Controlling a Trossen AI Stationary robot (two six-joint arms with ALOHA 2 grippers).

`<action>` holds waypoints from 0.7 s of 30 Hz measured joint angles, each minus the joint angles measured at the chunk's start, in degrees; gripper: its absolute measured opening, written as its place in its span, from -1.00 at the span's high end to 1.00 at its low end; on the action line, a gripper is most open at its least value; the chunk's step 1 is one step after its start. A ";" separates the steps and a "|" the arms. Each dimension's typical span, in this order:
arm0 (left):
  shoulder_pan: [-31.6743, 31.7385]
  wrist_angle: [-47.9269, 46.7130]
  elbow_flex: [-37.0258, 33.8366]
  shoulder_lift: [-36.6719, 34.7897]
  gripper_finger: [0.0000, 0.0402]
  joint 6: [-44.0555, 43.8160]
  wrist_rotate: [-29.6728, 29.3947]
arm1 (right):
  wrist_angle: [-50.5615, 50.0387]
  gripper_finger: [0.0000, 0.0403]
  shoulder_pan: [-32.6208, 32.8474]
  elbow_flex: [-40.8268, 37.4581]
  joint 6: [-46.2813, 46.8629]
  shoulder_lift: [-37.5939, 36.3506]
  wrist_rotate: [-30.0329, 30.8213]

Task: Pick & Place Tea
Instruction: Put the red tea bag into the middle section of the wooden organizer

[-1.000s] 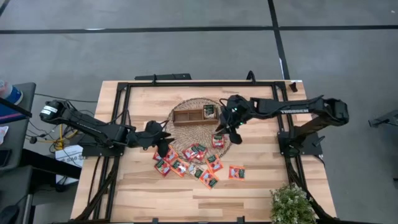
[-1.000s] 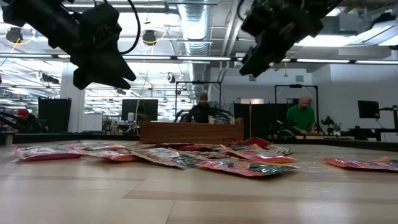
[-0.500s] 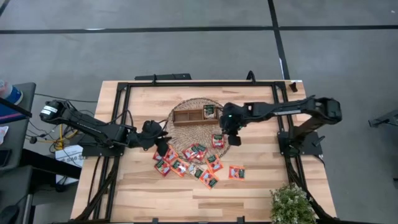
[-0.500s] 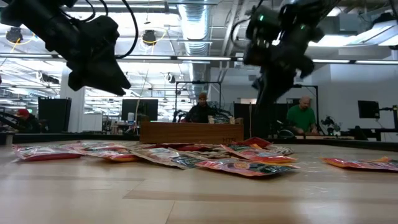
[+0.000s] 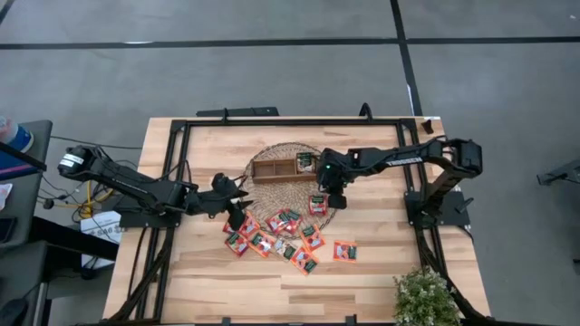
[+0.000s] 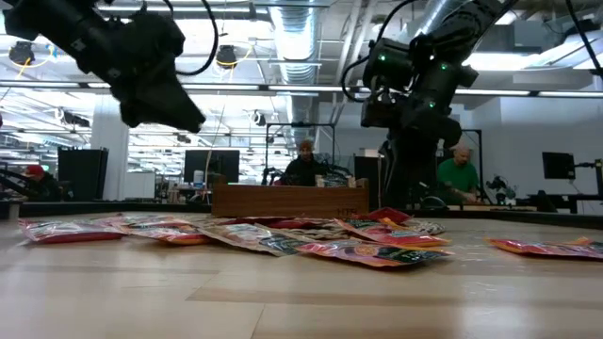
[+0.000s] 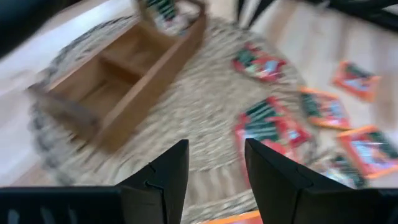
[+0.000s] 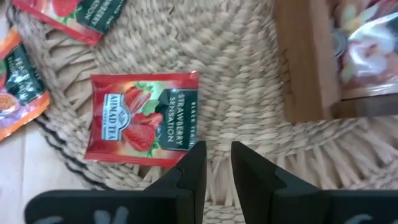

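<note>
Right gripper (image 8: 211, 163): over the mat (image 5: 272, 192), next to a strawberry tea bag (image 8: 142, 118), fingers a little apart, holding nothing
Left gripper (image 7: 214, 165): above the tea pile (image 5: 281, 237), fingers spread
Tray (image 5: 276, 168): on the mat

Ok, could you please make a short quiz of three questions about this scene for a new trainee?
1. True or false: the right gripper is holding a tea sachet.
2. Which compartment of the wooden tray already has sachets in it? A) the one on the left arm's side B) the middle one C) the one on the right arm's side
3. Fill in: the strawberry sachet just in front of the right gripper lies on the round woven ____.

Key
1. False: the fingers are a little apart with nothing between them.
2. C
3. mat
</note>
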 joint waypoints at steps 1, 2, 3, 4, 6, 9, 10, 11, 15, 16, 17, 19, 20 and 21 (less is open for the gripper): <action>0.00 1.63 0.00 0.00 0.26 1.28 1.08 | 0.08 0.66 0.10 0.01 0.01 0.03 0.12; 0.00 3.12 0.00 -0.01 0.26 2.78 2.17 | -0.11 0.66 0.14 -0.01 -0.21 0.10 0.01; 0.00 4.09 0.00 -0.02 0.26 4.35 3.48 | -0.09 0.66 0.16 -0.03 -0.48 0.40 -0.02; 0.00 4.50 0.00 -0.02 0.26 5.60 4.68 | 0.29 0.66 0.14 -0.01 -1.05 0.82 -0.06; -0.02 4.39 0.00 -0.02 0.26 6.71 6.33 | -0.41 0.65 0.30 -0.10 -1.28 1.03 -0.27; -0.02 4.57 0.00 -0.02 0.26 6.54 6.79 | 0.69 0.58 1.07 -0.01 -1.37 1.77 -0.36; -0.02 4.57 0.00 -0.02 0.26 6.52 6.80 | 0.24 0.54 1.28 -0.09 -1.37 1.72 -0.30; 0.00 4.65 0.00 -0.03 0.26 6.53 6.80 | 0.58 0.50 1.51 -0.08 -1.35 1.70 -0.32; -0.02 4.63 0.00 -0.02 0.26 6.52 6.80 | 0.77 0.30 2.25 -0.06 -0.43 1.79 -0.19; 0.00 4.59 0.00 -0.02 0.26 6.54 6.82 | 0.81 0.25 2.51 -0.05 -0.34 1.79 -0.21; -0.02 4.58 0.00 -0.02 0.26 6.54 6.90 | 0.83 0.20 2.85 -0.05 -0.34 1.79 -0.23; -0.02 4.58 0.00 -0.02 0.26 6.52 7.00 | 0.81 0.12 3.34 -0.05 -0.36 1.79 -0.25; 0.00 4.58 0.00 -0.02 0.26 6.52 7.00 | 0.85 0.08 3.55 -0.05 -0.34 1.79 -0.31; 0.00 4.60 0.00 -0.02 0.26 6.52 7.00 | 1.03 0.05 3.77 -0.05 -0.18 2.11 -0.34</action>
